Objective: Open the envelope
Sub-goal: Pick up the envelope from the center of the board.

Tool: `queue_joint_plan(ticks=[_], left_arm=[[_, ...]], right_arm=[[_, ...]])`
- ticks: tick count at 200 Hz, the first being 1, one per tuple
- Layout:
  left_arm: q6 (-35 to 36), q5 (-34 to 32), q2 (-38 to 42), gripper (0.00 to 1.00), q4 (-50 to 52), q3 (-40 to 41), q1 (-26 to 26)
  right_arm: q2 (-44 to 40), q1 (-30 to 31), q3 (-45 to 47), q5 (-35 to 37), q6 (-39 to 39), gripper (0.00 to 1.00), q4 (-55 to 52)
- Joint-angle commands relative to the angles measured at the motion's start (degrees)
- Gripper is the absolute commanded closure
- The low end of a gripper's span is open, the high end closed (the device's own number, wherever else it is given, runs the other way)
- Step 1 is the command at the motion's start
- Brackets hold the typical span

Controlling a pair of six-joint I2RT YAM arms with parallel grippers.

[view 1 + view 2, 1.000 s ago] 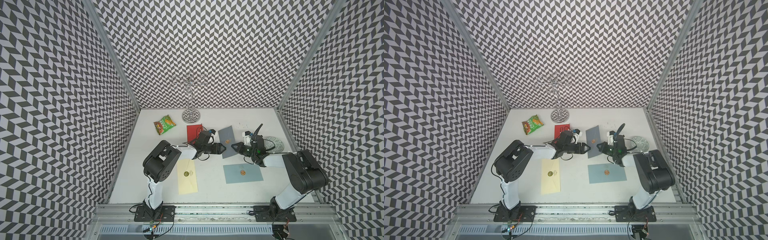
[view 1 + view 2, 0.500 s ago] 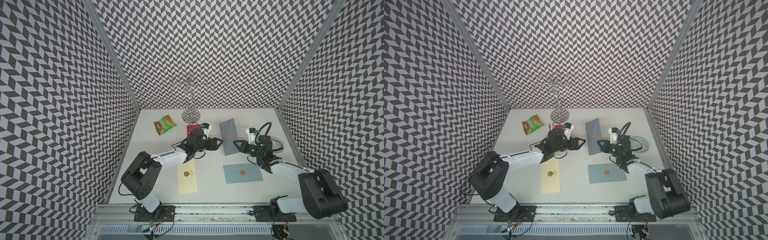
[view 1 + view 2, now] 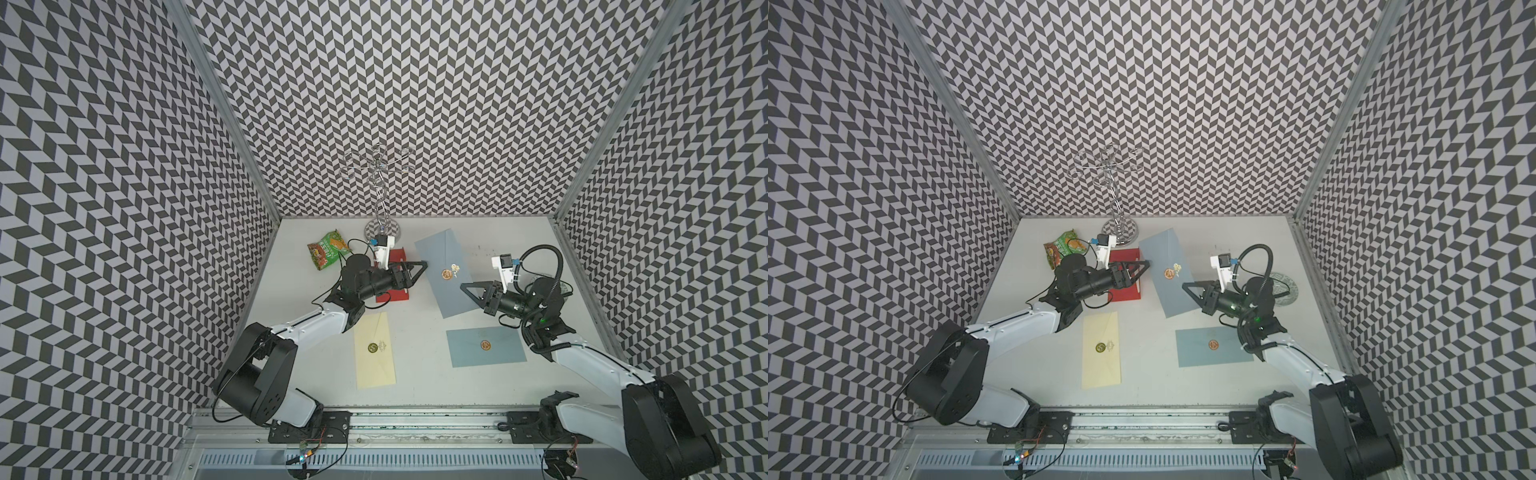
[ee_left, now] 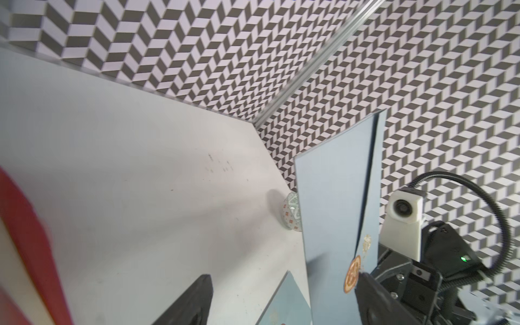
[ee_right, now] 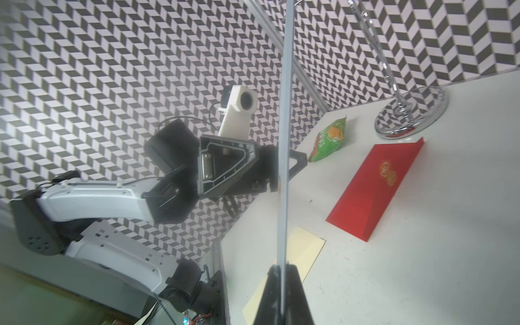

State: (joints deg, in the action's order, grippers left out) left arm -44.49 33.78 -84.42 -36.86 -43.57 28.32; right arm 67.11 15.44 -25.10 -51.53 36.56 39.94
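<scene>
- The right gripper (image 3: 465,287) is clamped on the right-hand long edge of the grey-blue envelope (image 3: 444,257), below that edge's middle. In the right wrist view the paper runs edge-on up the frame from between the closed fingers (image 5: 294,292).
- The left gripper (image 4: 284,278) is spread wide and grasps nothing. One finger is just beside the wax seal (image 4: 353,274).
- The envelope sits at the centre of both top views, lifted off the tabletop (image 3: 415,374), with its sealed face towards the camera.
- It is a plain matte rectangle. A flap seam runs from its upper corner down to a round bronze seal, with a small gold ornament beside it.
- Its long axis runs from upper left to lower right in the top views.
- Flat on the tabletop around it are a red envelope (image 5: 374,191), a cream envelope (image 3: 374,365) and a pale blue envelope (image 3: 469,353).
</scene>
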Motion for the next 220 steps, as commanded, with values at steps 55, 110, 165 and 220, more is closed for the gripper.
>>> queue_joint_plan(ticks=[55, 110, 165, 220], left_arm=[[-4.6, 8.4, 1.5, 0.41, -15.3, 2.2, 0.1], [-1.4, 8.2, 1.7, 0.6, -11.1, 0.9, 1.5], [-0.2, 6.3, 2.7, 0.77, -9.3, 1.2, 1.5], [1.1, 5.5, 3.7, 1.0, -7.8, 1.2, 1.5]], right_arm=[[0.8, 2.1, -1.1, 1.7, -2.9, 1.0, -1.1], [1.6, 2.1, -1.9, 4.8, -3.8, 1.0, -4.1], [2.0, 2.1, -1.6, 4.4, -3.5, 0.98, -3.0], [2.3, 2.1, -1.1, 4.4, -3.1, 0.92, -2.4]])
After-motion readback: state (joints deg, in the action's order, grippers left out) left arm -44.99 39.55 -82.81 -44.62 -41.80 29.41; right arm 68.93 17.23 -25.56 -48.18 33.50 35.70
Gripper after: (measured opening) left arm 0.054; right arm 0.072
